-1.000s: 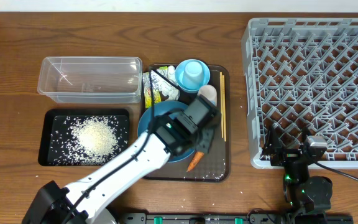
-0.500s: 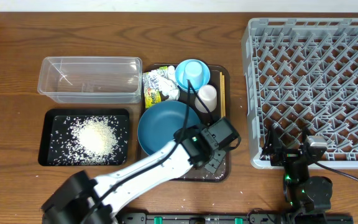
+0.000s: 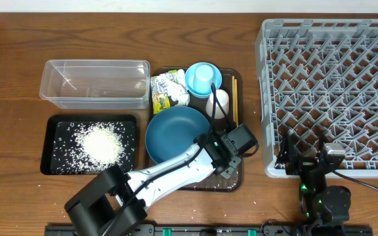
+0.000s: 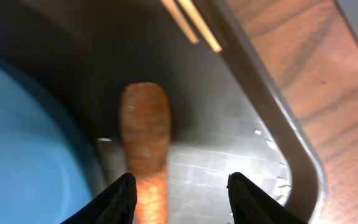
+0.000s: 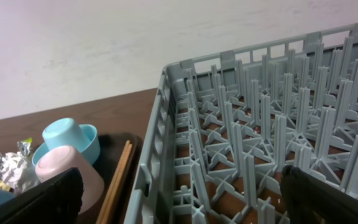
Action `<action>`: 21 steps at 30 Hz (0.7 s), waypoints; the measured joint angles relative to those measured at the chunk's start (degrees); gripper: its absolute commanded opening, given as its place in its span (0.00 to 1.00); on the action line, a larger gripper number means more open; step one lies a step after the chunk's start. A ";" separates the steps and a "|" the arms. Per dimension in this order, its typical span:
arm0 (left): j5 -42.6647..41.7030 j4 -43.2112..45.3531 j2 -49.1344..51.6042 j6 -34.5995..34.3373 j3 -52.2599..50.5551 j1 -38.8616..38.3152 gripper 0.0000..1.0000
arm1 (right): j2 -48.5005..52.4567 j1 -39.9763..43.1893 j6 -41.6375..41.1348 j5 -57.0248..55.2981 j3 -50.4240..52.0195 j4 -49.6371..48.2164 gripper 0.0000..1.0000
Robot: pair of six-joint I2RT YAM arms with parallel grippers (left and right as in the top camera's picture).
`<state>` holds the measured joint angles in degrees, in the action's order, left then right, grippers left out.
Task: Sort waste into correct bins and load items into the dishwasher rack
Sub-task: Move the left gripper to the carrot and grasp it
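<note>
My left gripper [image 4: 182,196] is open and low over the brown tray's front right corner, its jaws astride the near end of the small orange carrot [image 4: 145,134], which lies flat beside the large dark-blue bowl [image 3: 176,134]. In the overhead view the left gripper [image 3: 227,160] hides the carrot. My right gripper [image 5: 179,202] is open and empty at the front left corner of the grey dishwasher rack [image 3: 333,85]. The light-blue bowl [image 3: 202,78], white cup [image 3: 219,101], chopsticks [image 3: 234,105] and wrapper [image 3: 166,98] are on the tray.
The brown serving tray [image 3: 236,180] holds the dishes. The clear tub [image 3: 94,98] stands at the back left. The black tray [image 3: 51,141] in front of it holds a heap of white rice [image 3: 100,144]. The rack fills the right side.
My left arm has swung from above the dark-blue bowl to the tray's front right corner and come down over the carrot. The right arm has not moved.
</note>
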<state>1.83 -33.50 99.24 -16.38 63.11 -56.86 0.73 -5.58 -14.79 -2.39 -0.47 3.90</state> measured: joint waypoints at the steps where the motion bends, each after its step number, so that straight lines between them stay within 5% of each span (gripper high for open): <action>1: 0.72 0.00 0.00 0.02 0.00 0.02 0.50 | 0.00 0.00 0.00 0.00 0.00 0.00 0.99; 21: 9.86 1.44 4.07 0.37 0.00 -4.37 0.51 | 0.00 0.00 0.00 0.00 0.00 0.00 0.99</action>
<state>11.68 -32.05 103.31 -16.01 63.11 -61.23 0.73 -5.58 -14.79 -2.39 -0.47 3.90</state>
